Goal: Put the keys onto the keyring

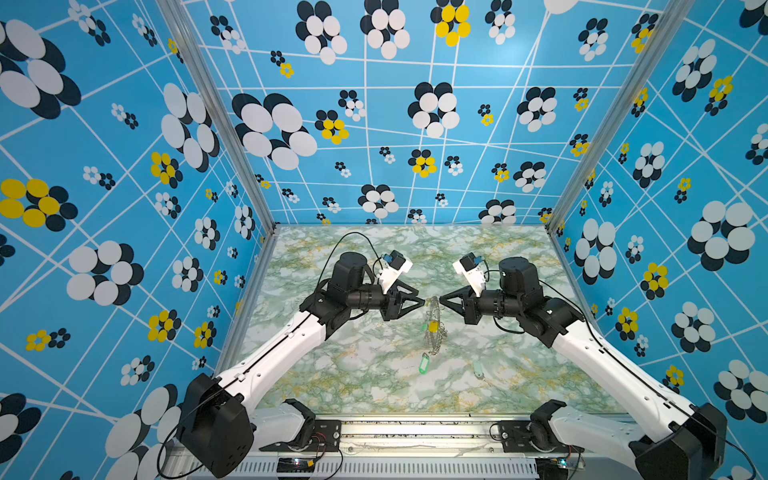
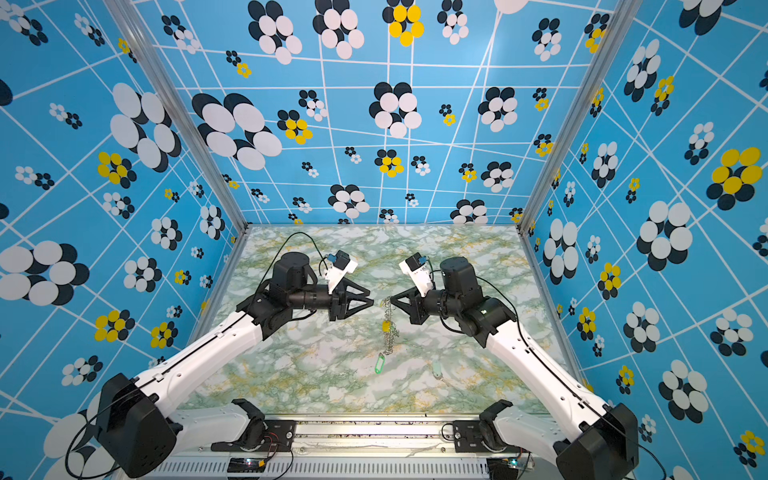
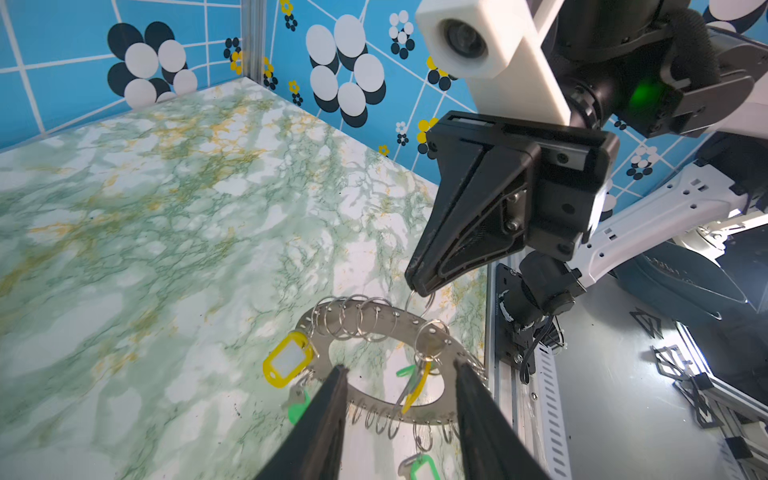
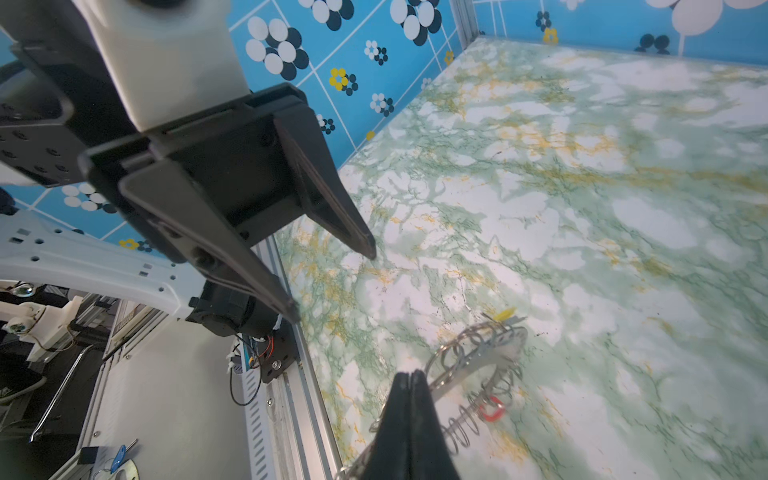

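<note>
The keyring [image 1: 434, 332], a flat grey metal ring fringed with wire loops, hangs on edge above the marble table, also in the other top view [image 2: 390, 332]. My right gripper [image 1: 441, 300] is shut on a loop at its upper rim [image 3: 419, 293]. My left gripper [image 3: 399, 370] faces it, open, its fingers [image 3: 336, 374] either side of the ring's hole. A yellow-tagged key [image 3: 289, 363] and a yellow-and-green one [image 3: 415, 382] hang from loops; a red tag [image 4: 492, 409] shows among them. A green-tagged key [image 1: 424, 363] sits at the ring's lower end. A pale mint key [image 1: 478, 369] lies on the table.
The marble table [image 1: 353, 374] is boxed in by blue patterned walls at the back and both sides. An aluminium rail [image 1: 415, 428] with the arm bases runs along its front edge. Both arms reach in from the front corners and meet mid-table.
</note>
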`<state>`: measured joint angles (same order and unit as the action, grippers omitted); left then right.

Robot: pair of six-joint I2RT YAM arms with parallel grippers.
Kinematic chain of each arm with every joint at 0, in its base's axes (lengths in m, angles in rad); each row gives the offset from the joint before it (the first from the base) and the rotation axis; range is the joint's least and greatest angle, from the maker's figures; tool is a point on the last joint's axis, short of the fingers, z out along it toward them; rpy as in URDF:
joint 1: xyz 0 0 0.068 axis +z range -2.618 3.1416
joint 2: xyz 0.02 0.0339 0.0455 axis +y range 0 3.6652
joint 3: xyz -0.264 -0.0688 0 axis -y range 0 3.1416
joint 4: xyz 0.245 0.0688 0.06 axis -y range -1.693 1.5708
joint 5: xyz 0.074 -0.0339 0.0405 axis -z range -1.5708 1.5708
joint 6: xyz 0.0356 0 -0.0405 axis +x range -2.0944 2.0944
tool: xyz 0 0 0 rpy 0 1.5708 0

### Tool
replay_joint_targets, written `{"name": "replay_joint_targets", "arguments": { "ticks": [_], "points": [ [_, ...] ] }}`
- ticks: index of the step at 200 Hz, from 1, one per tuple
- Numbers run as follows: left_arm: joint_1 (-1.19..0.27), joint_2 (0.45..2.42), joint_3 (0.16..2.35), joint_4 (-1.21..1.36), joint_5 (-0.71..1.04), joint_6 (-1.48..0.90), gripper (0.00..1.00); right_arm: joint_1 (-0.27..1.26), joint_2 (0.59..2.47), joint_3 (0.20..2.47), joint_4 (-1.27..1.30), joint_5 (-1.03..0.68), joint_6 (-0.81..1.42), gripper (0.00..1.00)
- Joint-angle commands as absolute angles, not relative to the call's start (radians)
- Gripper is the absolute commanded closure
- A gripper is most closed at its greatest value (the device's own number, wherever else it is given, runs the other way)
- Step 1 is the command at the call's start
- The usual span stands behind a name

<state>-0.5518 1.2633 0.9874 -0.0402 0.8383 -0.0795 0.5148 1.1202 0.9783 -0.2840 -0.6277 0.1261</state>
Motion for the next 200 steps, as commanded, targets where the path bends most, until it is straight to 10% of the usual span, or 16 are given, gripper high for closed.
{"name": "replay_joint_targets", "arguments": {
  "ticks": [1, 200],
  "points": [
    [-0.562, 1.276, 1.030, -0.051, 0.897, -0.055, 0.61, 0.518, 1.091, 0.979, -0.164, -0.727, 0.150, 1.00],
    [-0.599, 1.318, 1.037, 0.189, 1.026, -0.219, 0.84, 0.519, 1.062, 1.002, 0.000, -0.811, 0.280, 1.00]
  ]
}}
